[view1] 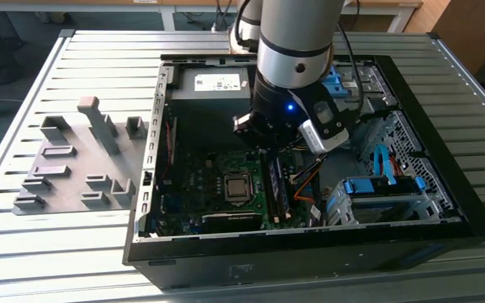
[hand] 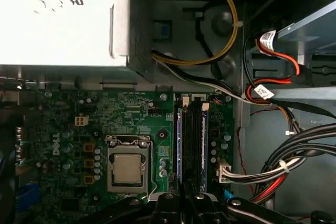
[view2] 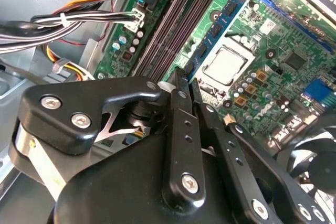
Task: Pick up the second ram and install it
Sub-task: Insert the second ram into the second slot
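The second ram, a long thin stick with a blue label and black chips, is on edge above the memory slots. It is also in the first wrist view and, as a dark strip, in the exterior view. My gripper hangs inside the open computer case just above one end of that stick. Its two black fingers are shut close together, and the stick is most likely held between them. The gripper sits over the motherboard in the exterior view, and the fingertips line up with the stick in the first wrist view.
The processor sits beside the slots. Cable bundles run on the slots' other side. A power supply and a blue-tabbed drive cage crowd the case. A grey plate of plastic blocks lies on the slatted table at the exterior view's left.
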Available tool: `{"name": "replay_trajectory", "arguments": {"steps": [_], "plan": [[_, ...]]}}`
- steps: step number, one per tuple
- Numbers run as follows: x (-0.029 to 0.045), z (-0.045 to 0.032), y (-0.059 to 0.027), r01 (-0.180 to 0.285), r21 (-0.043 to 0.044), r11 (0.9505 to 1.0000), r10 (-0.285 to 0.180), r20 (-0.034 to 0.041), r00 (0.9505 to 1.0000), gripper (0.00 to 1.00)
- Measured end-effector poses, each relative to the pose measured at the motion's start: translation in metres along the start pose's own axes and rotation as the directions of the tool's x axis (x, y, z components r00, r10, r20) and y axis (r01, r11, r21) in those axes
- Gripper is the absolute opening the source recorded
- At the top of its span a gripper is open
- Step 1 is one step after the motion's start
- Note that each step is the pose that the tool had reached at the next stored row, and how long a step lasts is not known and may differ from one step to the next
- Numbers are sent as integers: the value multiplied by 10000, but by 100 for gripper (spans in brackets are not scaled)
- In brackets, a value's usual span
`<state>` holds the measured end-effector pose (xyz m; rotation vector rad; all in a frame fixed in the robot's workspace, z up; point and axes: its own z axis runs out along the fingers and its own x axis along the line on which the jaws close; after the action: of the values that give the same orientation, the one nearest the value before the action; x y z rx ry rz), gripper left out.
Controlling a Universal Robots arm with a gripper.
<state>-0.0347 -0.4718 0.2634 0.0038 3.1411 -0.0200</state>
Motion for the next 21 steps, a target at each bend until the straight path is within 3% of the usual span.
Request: {"name": "replay_trajectory", "arguments": {"steps": [21], "plan": [[-3,382,-3,-22,0,10000,22,0,10000,14]]}}
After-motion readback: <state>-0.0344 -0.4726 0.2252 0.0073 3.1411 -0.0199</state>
